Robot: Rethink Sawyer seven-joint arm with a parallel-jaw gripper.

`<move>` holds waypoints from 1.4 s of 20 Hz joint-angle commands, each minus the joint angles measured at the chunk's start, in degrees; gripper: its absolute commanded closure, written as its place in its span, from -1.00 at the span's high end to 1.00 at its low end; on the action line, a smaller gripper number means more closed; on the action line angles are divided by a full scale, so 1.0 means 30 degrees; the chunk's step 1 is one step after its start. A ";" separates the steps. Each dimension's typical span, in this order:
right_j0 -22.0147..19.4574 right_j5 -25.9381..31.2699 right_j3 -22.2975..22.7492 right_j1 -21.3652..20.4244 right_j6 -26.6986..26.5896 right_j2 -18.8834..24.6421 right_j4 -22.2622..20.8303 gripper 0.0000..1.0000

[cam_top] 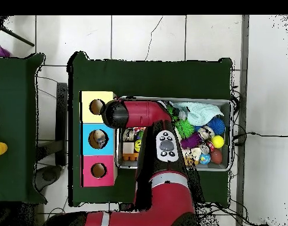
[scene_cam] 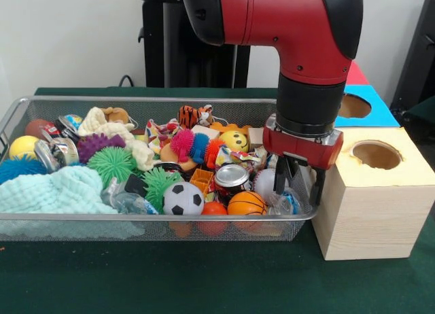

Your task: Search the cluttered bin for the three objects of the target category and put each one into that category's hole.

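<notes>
The silver wire-mesh bin (scene_cam: pixel 20 110) is full of toys; it also shows in the overhead view (cam_top: pixel 230 135). My gripper (scene_cam: pixel 298 186) is open, with its fingers lowered into the bin's right end beside the wooden box. A crumpled see-through bottle with a bit of blue (scene_cam: pixel 288 204) lies just below the fingertips, by the orange basketball (scene_cam: pixel 247 203). Another see-through bottle (scene_cam: pixel 126 200) lies at the bin's front, left of the soccer ball (scene_cam: pixel 183 199). A third bottle does not show. In the overhead view the arm (cam_top: pixel 147 115) hides the gripper.
A plain wooden box with a round hole (scene_cam: pixel 376 154) stands right of the bin, with a blue box (scene_cam: pixel 367 110) and a red box (scene_cam: pixel 356 74) behind it. A shiny can (scene_cam: pixel 232 177), spiky balls, plush toys and a mint cloth (scene_cam: pixel 54 192) fill the bin.
</notes>
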 commanded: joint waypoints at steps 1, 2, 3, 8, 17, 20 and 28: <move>-0.1096 -0.1848 -0.0643 0.2277 0.0989 0.0610 -0.0304 1.00; -0.1107 -0.1883 -0.0649 0.2294 0.0991 0.0623 -0.0303 1.00; -0.1117 -0.1917 -0.0655 0.2312 0.0993 0.0636 -0.0303 1.00; -0.1069 -0.2029 -0.0696 0.2436 0.1114 0.0662 -0.0265 1.00; -0.1314 -0.1624 -0.0393 0.1978 0.0623 0.0441 -0.0626 1.00; -0.1449 -0.1186 -0.0067 0.1457 0.0381 0.0415 -0.0682 1.00; -0.1552 -0.1989 -0.0701 0.2359 0.0482 0.0481 -0.0868 1.00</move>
